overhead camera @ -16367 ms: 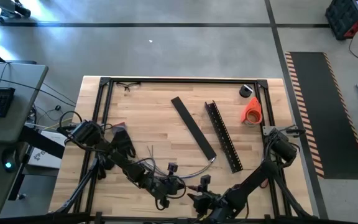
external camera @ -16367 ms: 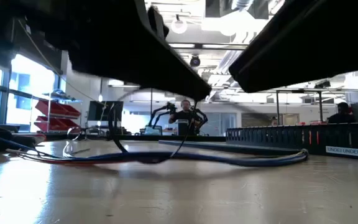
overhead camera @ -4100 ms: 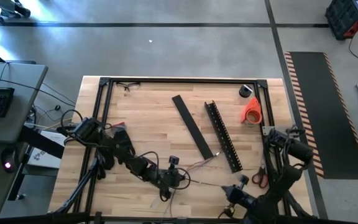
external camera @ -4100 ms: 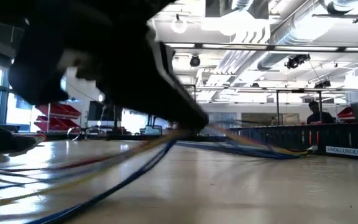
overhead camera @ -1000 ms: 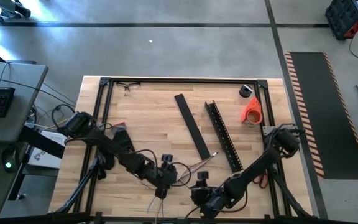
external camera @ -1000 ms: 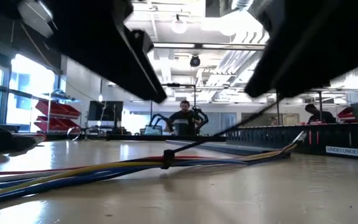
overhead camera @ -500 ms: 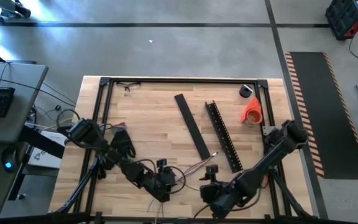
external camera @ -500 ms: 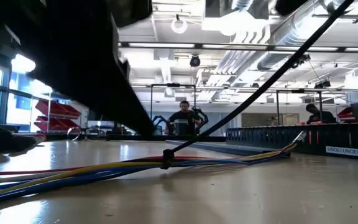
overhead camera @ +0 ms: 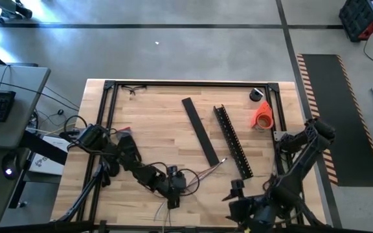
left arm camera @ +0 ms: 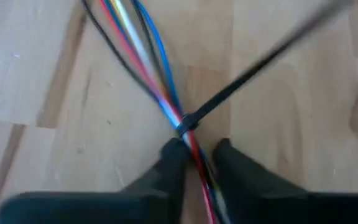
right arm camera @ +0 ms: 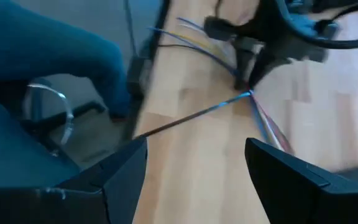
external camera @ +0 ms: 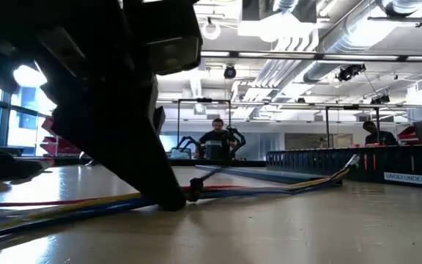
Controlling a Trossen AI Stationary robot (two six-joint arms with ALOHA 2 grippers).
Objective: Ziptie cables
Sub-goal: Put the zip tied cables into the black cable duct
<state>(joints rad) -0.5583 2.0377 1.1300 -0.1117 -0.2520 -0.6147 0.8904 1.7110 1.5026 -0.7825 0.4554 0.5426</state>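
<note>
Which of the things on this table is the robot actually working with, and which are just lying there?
In use:
- cables, bundled on the wood
- black zip tie cinched round them
- left gripper, fingers straddling the bundle
- right gripper, open, drawn back

Lying about:
- slotted channel bar
- flat black strip
- orange roll

My left end effector [overhead camera: 172, 188] sits low on the tabletop [overhead camera: 154, 123] near its front edge, its fingers [left arm camera: 173, 163] either side of the cables [left arm camera: 166, 99], just beside the ziptie [left arm camera: 186, 122] around them. My right end effector [overhead camera: 238, 206] lies to the right. Behind, the strip [overhead camera: 199, 131] lies left of the channel bar [overhead camera: 232, 141].
</note>
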